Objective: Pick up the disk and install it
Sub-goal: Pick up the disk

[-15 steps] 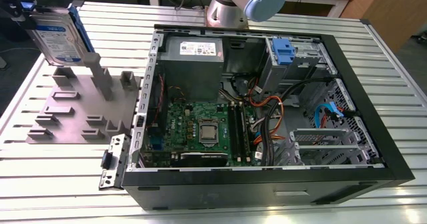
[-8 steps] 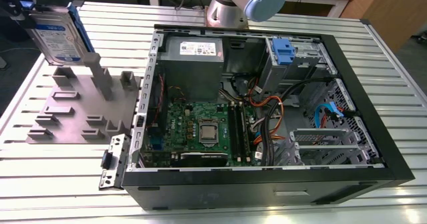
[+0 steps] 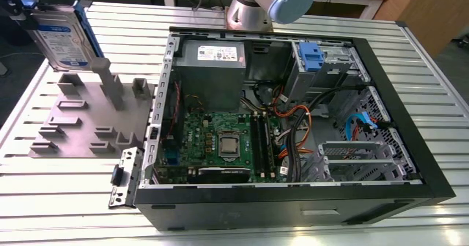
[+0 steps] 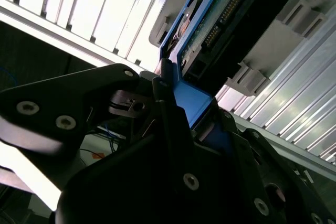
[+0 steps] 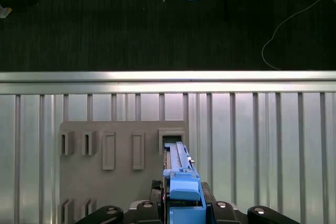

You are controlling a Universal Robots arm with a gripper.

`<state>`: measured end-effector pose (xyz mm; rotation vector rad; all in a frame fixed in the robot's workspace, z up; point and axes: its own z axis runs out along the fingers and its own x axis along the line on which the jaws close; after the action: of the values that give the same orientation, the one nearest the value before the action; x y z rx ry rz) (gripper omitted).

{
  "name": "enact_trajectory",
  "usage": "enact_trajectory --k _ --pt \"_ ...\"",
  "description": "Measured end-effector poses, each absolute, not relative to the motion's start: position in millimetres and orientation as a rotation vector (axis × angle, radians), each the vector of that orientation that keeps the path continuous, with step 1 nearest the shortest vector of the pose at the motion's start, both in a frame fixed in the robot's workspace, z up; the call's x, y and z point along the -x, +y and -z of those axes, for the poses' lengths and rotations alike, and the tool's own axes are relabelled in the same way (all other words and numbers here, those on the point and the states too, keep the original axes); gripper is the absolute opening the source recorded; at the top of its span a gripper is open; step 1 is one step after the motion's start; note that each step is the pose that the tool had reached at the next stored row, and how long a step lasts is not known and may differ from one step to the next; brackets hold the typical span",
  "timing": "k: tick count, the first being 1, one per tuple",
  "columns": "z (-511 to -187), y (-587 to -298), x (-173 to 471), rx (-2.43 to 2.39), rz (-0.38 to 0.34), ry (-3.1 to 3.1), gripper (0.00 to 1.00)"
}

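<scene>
Tool (image 4: pixel 190 113) is clamped tight on the disk (image 3: pixel 65 37), a flat silver-grey rectangular hard drive w/ a white-and-blue label + blue plastic carrier frame. In the second wrist view the black fingers (image 4: pixel 169 109) are pressed against the blue frame.

Exterior view: the disk hangs upright, slightly tilted, label facing the cam, at approx 10 o'clock from the open black tower PC case (image 3: pixel 293 208). At 6 o'clock of the disk sits the grey plastic fixture block w/ slots and posts (image 3: pixel 77 122). The disk's lower edge is near the tall post's top, can't tell if they touch. Case + fixture both rest on the ribbed aluminium surface (image 3: pixel 73 202).

Inside the case: green motherboard (image 3: pixel 216 139) approx in the middle, big grey metal box (image 3: pixel 212 65) at 12 o'clock of it, small blue plastic latch (image 3: pixel 311 56) at approx 1 o'clock.
</scene>
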<state>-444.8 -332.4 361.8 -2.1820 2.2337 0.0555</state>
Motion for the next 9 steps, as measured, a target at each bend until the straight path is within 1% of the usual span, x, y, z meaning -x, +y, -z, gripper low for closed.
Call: enact_trajectory --k 9 --pt "-365.4 -332.4 444.8 2.182 -0.055 2.234 0.37"
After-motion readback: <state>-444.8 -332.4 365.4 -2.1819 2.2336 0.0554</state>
